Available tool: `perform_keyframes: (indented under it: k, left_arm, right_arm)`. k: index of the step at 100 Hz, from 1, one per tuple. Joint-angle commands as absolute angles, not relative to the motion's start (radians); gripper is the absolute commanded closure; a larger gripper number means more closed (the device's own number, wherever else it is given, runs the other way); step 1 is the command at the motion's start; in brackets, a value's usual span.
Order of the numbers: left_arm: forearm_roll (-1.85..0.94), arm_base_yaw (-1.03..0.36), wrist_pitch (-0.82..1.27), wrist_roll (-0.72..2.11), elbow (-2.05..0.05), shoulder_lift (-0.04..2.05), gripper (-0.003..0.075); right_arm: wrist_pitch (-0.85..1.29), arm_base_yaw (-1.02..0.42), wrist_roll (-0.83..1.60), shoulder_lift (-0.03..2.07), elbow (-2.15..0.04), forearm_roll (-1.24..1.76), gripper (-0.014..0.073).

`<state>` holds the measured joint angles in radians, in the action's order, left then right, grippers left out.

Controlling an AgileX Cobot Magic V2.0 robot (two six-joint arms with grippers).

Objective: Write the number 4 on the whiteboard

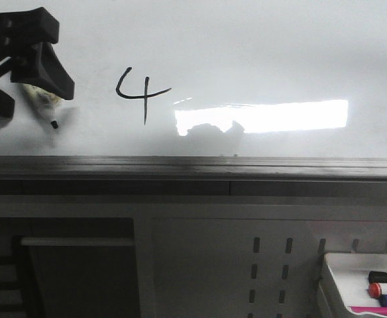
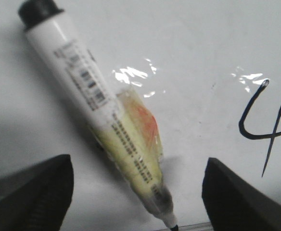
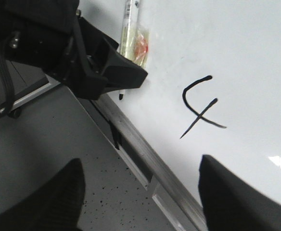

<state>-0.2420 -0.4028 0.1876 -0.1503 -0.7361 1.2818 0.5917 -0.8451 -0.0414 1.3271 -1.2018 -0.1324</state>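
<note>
The left gripper (image 1: pixel 38 50) is matte black plastic with blocky, wedge-shaped fingers (image 1: pixel 51 73) that have flat faces and chamfered edges, and behind the jaws its body (image 3: pixel 39 38) is a dark, boxy housing with black cables (image 3: pixel 3 77) looping along it and a small silvery screw head (image 3: pixel 14 41) set into it. Seen from its own wrist, its fingers (image 2: pixel 34 195) are broad dark pads with a fine ribbed texture on the inner faces. The right gripper (image 3: pixel 140 197) has the same black, rounded, faintly ribbed fingers (image 3: pixel 54 202), one on each side of the gap between the jaws.
</note>
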Motion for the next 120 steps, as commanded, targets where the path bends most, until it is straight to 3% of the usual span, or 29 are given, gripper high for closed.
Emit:
perform_keyframes:
  k: [1,9,16,27,62,81,93,120]
  left_arm:
    - [-0.208,-0.398,0.151,-0.146,-0.761,1.185,0.0269]
    - [-0.163,-0.398,0.172,-0.146,-0.758,1.092,0.0344]
    - [-0.121,-0.398,0.172,-0.146,-0.746,1.004,0.0469]
    - [-0.084,-0.398,0.17,-0.146,-0.71,0.851,0.0744]
    - [0.008,-0.398,0.172,-0.144,-0.447,0.305,0.0741]
    - [0.059,-0.398,0.2,-0.144,-0.308,0.062,0.0741]
    - [0.074,-0.398,0.207,-0.144,-0.256,-0.033,0.0741]
    - [0.071,-0.398,0.205,-0.144,-0.252,-0.014,0.0741]
  right_arm:
    - [0.546,-0.839,-0.033,1.264,-1.228,-0.175,0.0275]
    - [0.541,-0.839,-0.033,1.228,-1.208,-0.181,0.0486]
    - [0.528,-0.839,-0.033,1.192,-1.181,-0.181,0.067]
    - [0.501,-0.839,-0.043,1.125,-1.125,-0.181,0.0657]
    - [0.111,-0.839,-0.043,0.734,-0.677,-0.181,0.0657]
    - [0.045,-0.839,-0.043,0.492,-0.428,-0.181,0.0657]
    - [0.044,-0.839,-0.043,0.364,-0.322,-0.181,0.0657]
    - [0.046,-0.839,-0.043,0.21,-0.239,-0.181,0.0658]
